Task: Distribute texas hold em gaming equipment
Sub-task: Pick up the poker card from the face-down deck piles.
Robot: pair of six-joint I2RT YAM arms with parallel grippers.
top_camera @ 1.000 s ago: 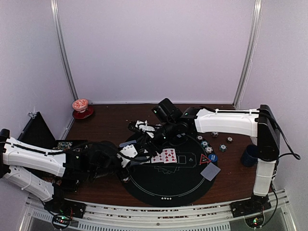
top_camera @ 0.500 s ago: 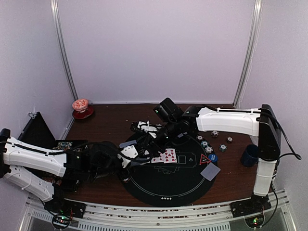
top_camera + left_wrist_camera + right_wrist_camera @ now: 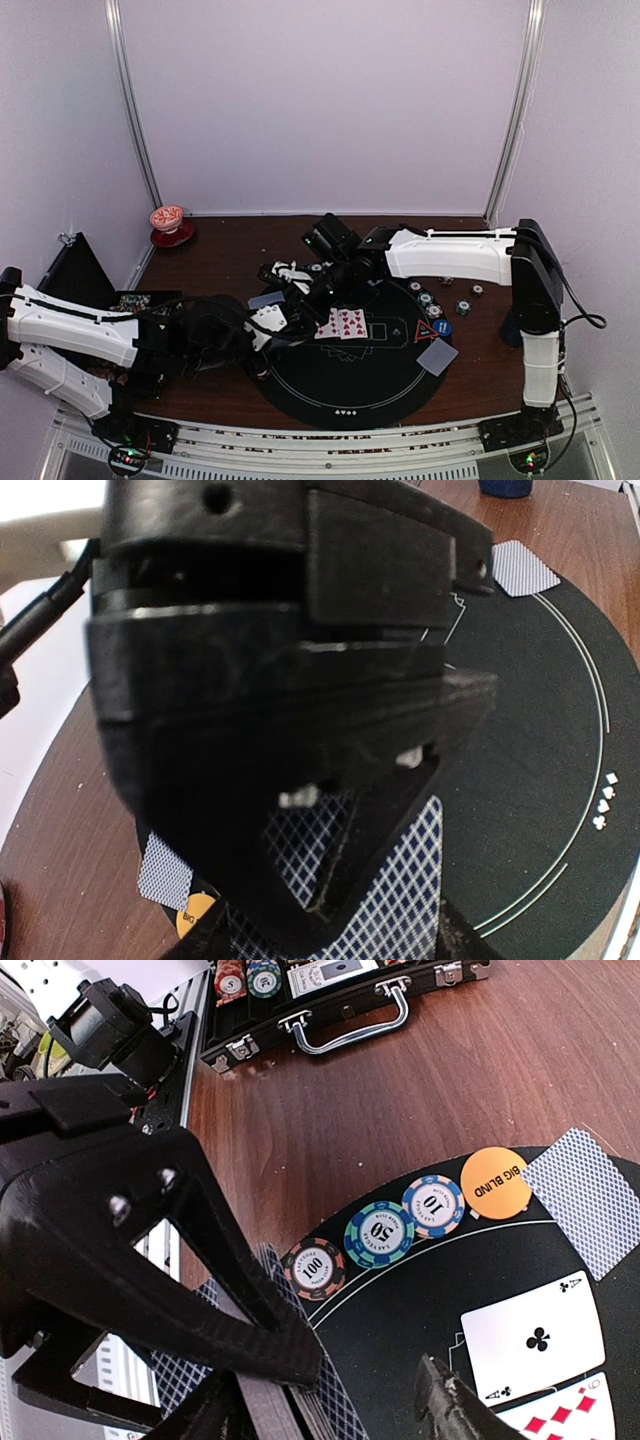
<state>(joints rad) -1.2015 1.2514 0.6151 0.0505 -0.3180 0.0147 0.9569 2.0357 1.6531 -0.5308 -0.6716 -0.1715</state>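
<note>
My left gripper (image 3: 268, 320) is shut on a deck of blue-diamond-backed playing cards (image 3: 400, 890) at the left edge of the round black mat (image 3: 350, 385). My right gripper (image 3: 330, 1415) reaches across from the right and stands open, its fingers (image 3: 450, 1405) on either side of the deck's edge (image 3: 300, 1400). Three face-up cards (image 3: 340, 322) lie on the mat. Three poker chips (image 3: 380, 1233) and the orange button (image 3: 495, 1182) line the mat's rim beside a face-down card (image 3: 585, 1200). At the right are more chips (image 3: 425, 297), a blue button (image 3: 441, 326), a red triangle (image 3: 424, 331) and a face-down card (image 3: 437, 355).
An open black chip case (image 3: 330, 1000) lies on the table at the left, close to my left arm. A red-and-white cup on a saucer (image 3: 167, 222) stands at the back left corner. The dark blue mug (image 3: 510, 488) sits at the right behind my right arm.
My right arm has swung left, bringing its gripper onto the deck in my left gripper. The left arm and the things on the mat have not moved.
</note>
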